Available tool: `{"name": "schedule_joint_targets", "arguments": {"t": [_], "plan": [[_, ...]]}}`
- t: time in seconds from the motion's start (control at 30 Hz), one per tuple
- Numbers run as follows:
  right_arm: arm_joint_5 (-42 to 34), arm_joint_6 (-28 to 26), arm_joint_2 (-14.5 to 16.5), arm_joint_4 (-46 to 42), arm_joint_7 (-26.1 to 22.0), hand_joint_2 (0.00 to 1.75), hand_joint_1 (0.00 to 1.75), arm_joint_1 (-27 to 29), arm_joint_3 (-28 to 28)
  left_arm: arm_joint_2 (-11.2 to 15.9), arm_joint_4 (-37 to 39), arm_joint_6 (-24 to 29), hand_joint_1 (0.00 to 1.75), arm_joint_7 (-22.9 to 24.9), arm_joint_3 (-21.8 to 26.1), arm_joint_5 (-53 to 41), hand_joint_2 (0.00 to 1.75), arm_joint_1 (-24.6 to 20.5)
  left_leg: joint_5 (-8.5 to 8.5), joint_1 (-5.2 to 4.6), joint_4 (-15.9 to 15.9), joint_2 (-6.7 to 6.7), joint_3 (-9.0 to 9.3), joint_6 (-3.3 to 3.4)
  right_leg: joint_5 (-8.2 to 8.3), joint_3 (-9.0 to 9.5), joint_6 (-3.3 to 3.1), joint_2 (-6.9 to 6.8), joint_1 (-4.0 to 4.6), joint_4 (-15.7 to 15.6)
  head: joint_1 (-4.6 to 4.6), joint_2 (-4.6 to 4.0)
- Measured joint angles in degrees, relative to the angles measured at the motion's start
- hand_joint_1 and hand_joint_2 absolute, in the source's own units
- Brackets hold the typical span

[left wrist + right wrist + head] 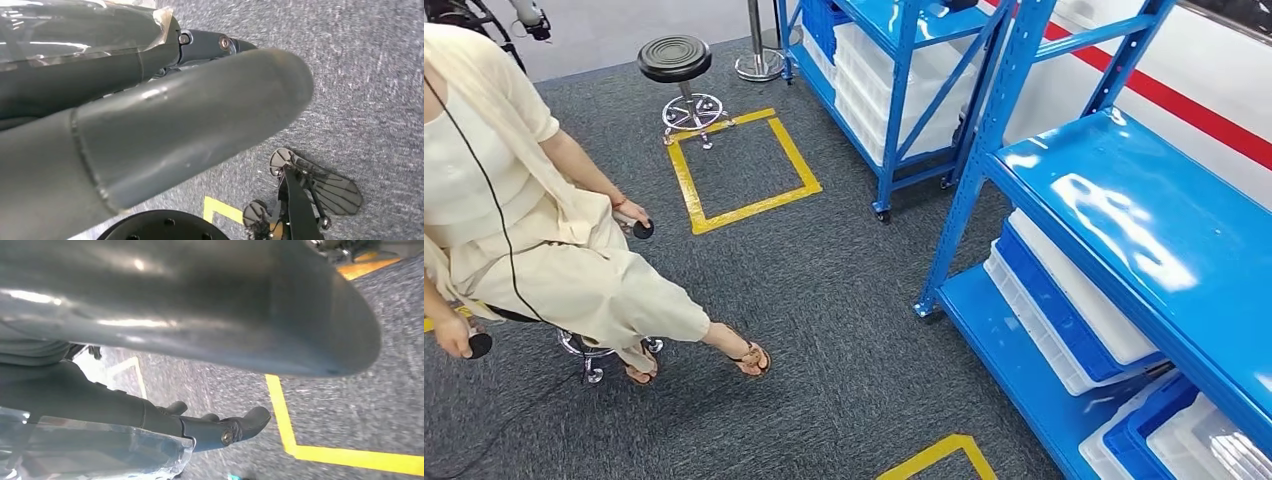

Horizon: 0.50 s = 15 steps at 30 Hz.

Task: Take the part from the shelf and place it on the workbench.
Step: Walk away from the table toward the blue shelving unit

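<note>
While the grey speckled carpet spreads underfoot, glossy blue steel shelves hold white and blue plastic bins; which part is meant, I cannot tell. A seated person in cream cloth faces yellow floor tape. Left hand and right hand hang over carpet, holding nothing, their smooth grey thumbs standing apart from the dark fingers.

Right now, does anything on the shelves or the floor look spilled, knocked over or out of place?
Nothing stands out. The white and blue bins sit in neat rows on the blue shelf, the black stool stands upright beside the yellow floor marking, and the grey carpet shows no spills. A seated person holds a small black controller.
</note>
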Motion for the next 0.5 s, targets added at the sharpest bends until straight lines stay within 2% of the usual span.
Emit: {"name": "schedule_joint_targets", "arguments": {"t": [0.03, 0.07, 0.1, 0.13, 0.17, 0.2, 0.23, 0.3, 0.33, 0.37, 0.4, 0.43, 0.47, 0.5], "plan": [[0.0, 0.0, 0.0, 0.0, 0.0, 0.0, 0.0, 0.0, 0.0, 0.0, 0.0, 0.0, 0.0, 0.0, 0.0, 0.0, 0.0, 0.0, -0.14, -0.04, 0.1, 0.64, 0.09, -0.23, 1.39, 2.6, 0.56, -1.26, -0.27, -4.4, 0.01, 0.0], [0.1, 0.0, 0.0, 0.0, 0.1, 0.0, 0.0, -0.1, 0.0, 0.0, 0.0, 0.0, 0.0, 0.0, 0.0, 0.0, 0.0, 0.0, -0.43, -0.19, 0.4, 1.24, 0.17, -0.61, 2.66, 4.82, 0.84, -2.68, -0.26, -8.3, 0.02, 0.0], [0.1, 0.0, 0.0, 0.0, 0.1, 0.0, 0.0, -0.3, 0.0, 0.0, 0.0, 0.0, 0.0, 0.1, 0.0, 0.1, 0.0, 0.0, -0.73, -0.33, 0.6, 1.79, 0.28, -1.01, 3.47, 6.25, 0.71, -3.65, -0.21, -10.7, -0.06, 0.0], [0.1, 0.0, 0.1, 0.0, 0.1, 0.0, 0.0, -0.4, 0.0, 0.0, 0.0, 0.0, 0.0, 0.1, 0.0, 0.1, 0.0, 0.0, -1.01, -0.45, 0.7, 2.32, 0.46, -1.41, 3.84, 6.74, 0.35, -4.21, -0.03, -11.7, -0.16, 0.0], [0.1, 0.0, 0.1, 0.0, 0.1, 0.0, 0.0, -0.4, 0.0, 0.0, 0.0, 0.0, 0.0, 0.1, 0.0, 0.1, 0.0, -0.1, -1.26, -0.44, 0.8, 2.89, 0.69, -1.79, 4.01, 6.63, -0.12, -3.82, 0.27, -11.8, -0.27, 0.0], [0.1, 0.0, 0.0, 0.0, 0.1, 0.0, 0.0, -0.4, 0.0, 0.0, 0.0, 0.0, 0.0, 0.1, 0.0, 0.1, 0.0, -0.2, -1.45, -0.26, 0.8, 3.28, 0.94, -2.15, 4.05, 6.64, -0.64, -3.05, 0.17, -11.8, -0.38, 0.0], [0.1, 0.0, 0.0, 0.0, 0.1, 0.0, 0.0, -0.3, 0.0, -0.1, 0.0, 0.0, 0.0, 0.1, 0.0, 0.1, 0.0, -0.3, -1.94, 0.0, 1.3, 2.67, 1.02, -2.54, 4.09, 6.68, -1.05, -2.42, 0.01, -11.9, -0.45, 0.0], [0.1, 0.0, -0.1, 0.0, 0.2, 0.0, 0.0, -0.3, 0.0, -0.1, 0.0, 0.0, 0.0, 0.1, 0.0, 0.1, 0.0, -0.4, -4.5, 0.44, 4.6, -0.31, -0.13, -3.09, 4.34, 7.04, -2.13, -1.26, -0.41, -12.0, -0.56, 0.0], [0.2, 0.1, 0.0, 0.0, 0.2, 0.0, 0.0, -0.3, 0.0, -0.1, 0.0, 0.1, 0.0, 0.1, 0.0, 0.1, 0.0, -0.3, -6.63, 0.55, 8.1, -2.16, -1.62, -3.18, 4.4, 7.01, -2.53, -0.66, -0.38, -12.0, -0.63, 0.0], [0.2, 0.1, 0.0, 0.0, 0.2, 0.0, 0.0, -0.3, 0.0, -0.1, 0.0, 0.1, 0.0, 0.1, 0.0, 0.1, 0.0, -0.2, -8.69, 0.58, 12.1, -3.16, -3.45, -3.14, 4.45, 6.96, -2.85, 0.03, -0.21, -12.0, -0.63, 0.0], [0.3, 0.2, 0.0, 0.0, 0.2, 0.0, 0.0, -0.4, 0.0, -0.1, 0.0, 0.1, 0.0, 0.1, 0.0, 0.1, 0.0, -0.1, -10.02, 0.57, 15.6, -3.63, -5.08, -3.09, 4.44, 6.93, -2.94, 0.81, -0.03, -12.0, -0.63, 0.0], [0.5, 0.2, 0.0, 0.0, 0.2, 0.0, 0.0, -0.3, 0.0, -0.1, 0.0, 0.2, 0.0, 0.2, 0.0, 0.1, 0.0, 0.0, -10.38, 0.57, 17.7, -3.88, -6.19, -3.01, 4.44, 6.96, -2.95, 1.7, 0.12, -11.9, -0.63, 0.0], [0.6, 0.3, 0.0, 0.0, 0.3, 0.0, 0.0, -0.3, 0.0, -0.1, 0.0, 0.3, 0.0, 0.2, 0.0, 0.1, 0.0, 0.1, -9.32, 0.58, 17.3, -3.99, -6.16, -2.89, 4.44, 7.07, -2.95, 2.54, 0.2, -11.9, -0.62, 0.0], [0.7, 0.3, -0.1, 0.0, 0.3, 0.0, 0.0, -0.2, 0.0, -0.1, 0.0, 0.4, 0.0, 0.2, 0.0, 0.1, 0.0, 0.1, -7.28, 0.61, 14.7, -4.21, -5.11, -2.74, 4.43, 7.23, -2.93, 3.37, 0.22, -11.9, -0.63, 0.0]]}}
